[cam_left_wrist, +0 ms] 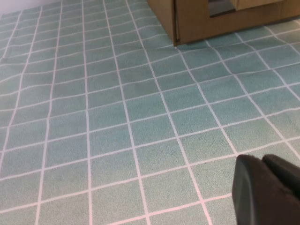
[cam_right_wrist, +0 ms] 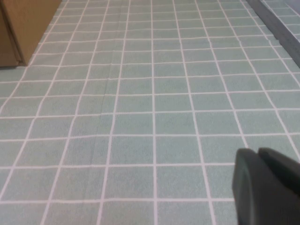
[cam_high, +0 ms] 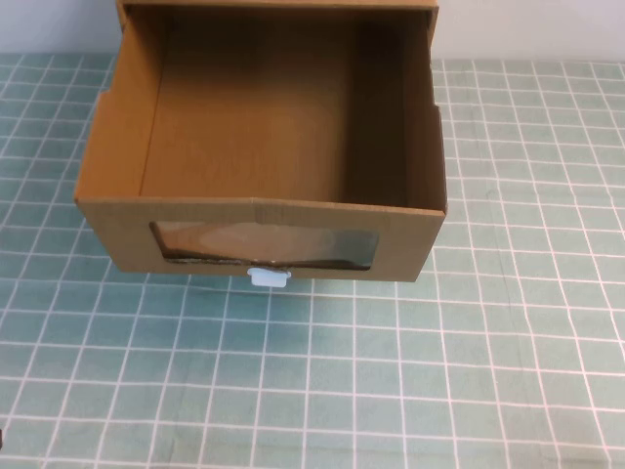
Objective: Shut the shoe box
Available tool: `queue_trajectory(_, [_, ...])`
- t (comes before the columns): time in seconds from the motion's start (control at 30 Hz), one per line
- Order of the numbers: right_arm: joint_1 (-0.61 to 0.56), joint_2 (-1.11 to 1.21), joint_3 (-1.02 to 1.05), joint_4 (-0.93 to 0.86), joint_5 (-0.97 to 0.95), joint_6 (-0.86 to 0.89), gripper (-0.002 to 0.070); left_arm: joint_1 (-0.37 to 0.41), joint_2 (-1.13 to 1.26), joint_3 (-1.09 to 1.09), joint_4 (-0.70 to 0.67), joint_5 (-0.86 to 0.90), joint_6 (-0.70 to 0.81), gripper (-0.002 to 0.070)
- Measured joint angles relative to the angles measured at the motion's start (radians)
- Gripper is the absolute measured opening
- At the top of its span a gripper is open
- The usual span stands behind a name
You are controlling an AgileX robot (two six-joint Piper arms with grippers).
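Green grid mat [cam_high: 488, 371], shoe box [cam_high: 264, 234] drawer pulled out; left gripper [cam_left_wrist: 267, 190] and right gripper [cam_right_wrist: 265, 187] look pinched closed, well short of it, so I'd push squarely on the front by the white tab [cam_high: 269, 277].

Your high view looks steeply down on the open shoe box [cam_high: 264, 147] at twelve o'clock. Both wrist views sit low over the green gridded cloth [cam_left_wrist: 117, 117], each catching a box corner; the left gripper [cam_left_wrist: 267, 187] and right gripper [cam_right_wrist: 265, 185] intrude.
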Motion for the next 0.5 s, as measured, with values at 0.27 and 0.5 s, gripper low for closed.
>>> queue_trajectory(0.27, [0.0, 0.0, 0.0, 0.0, 0.0, 0.0, -0.0014, 0.0, 0.0, 0.0, 0.0, 0.0, 0.0, -0.0005])
queue_trajectory(0.5, [0.0, 0.0, 0.0, 0.0, 0.0, 0.0, -0.0014, 0.0, 0.0, 0.0, -0.059, 0.0, -0.009, -0.0005])
